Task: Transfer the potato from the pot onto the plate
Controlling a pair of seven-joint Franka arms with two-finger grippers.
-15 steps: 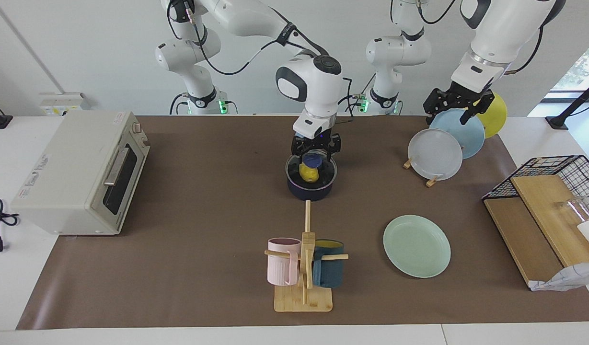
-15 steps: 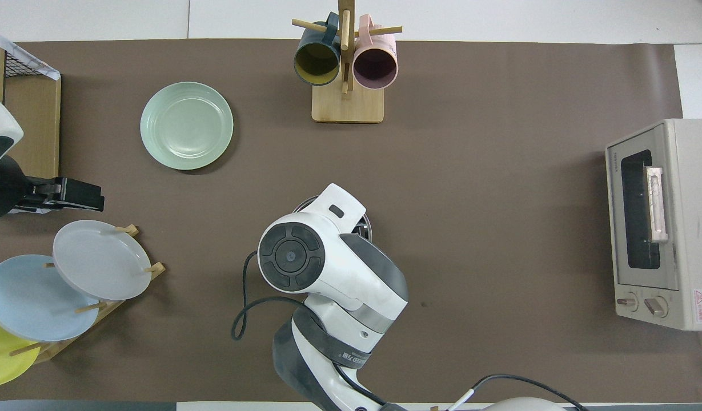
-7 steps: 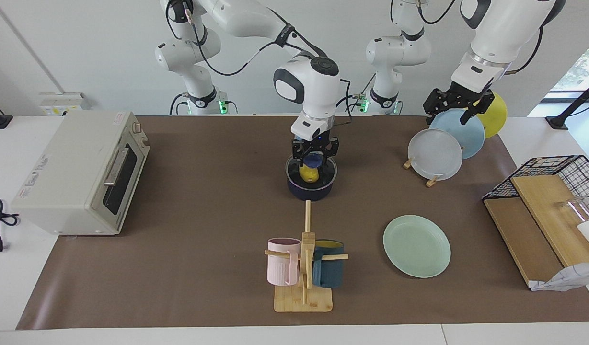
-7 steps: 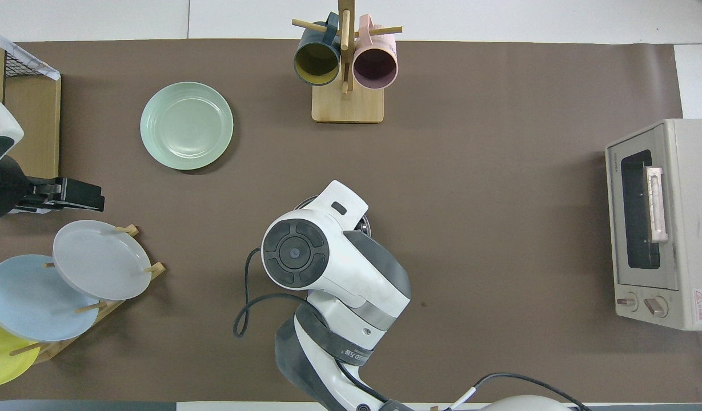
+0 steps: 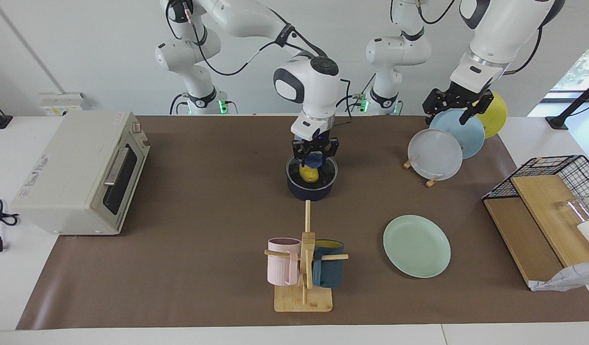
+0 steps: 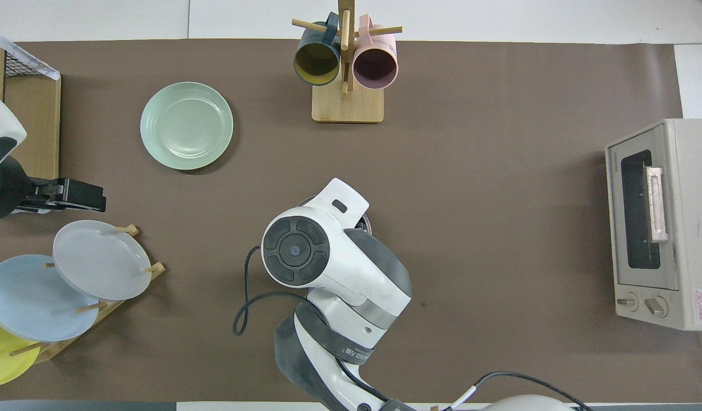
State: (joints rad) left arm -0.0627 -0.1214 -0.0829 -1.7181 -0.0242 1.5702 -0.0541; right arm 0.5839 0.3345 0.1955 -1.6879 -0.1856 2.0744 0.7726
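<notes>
The yellow potato (image 5: 308,173) sits inside the dark navy pot (image 5: 311,190) in the middle of the brown mat. My right gripper (image 5: 314,162) reaches down into the pot and is shut on a blue thing above the potato. In the overhead view the right arm covers the potato, and only a sliver of the pot's rim (image 6: 366,222) shows. The mint-green plate (image 5: 417,246) (image 6: 186,125) lies bare, farther from the robots and toward the left arm's end. My left gripper (image 5: 456,109) (image 6: 71,194) waits open in the air over the plate rack.
A plate rack (image 5: 433,181) holds grey, light blue and yellow plates. A wooden mug tree (image 5: 304,287) with a pink and a dark blue mug stands farther out than the pot. A toaster oven (image 5: 78,172) and a wire basket (image 5: 562,167) stand at the table's ends.
My right gripper's fingers have closed on the blue thing above the potato, and the right arm has shifted slightly. The left arm has barely moved.
</notes>
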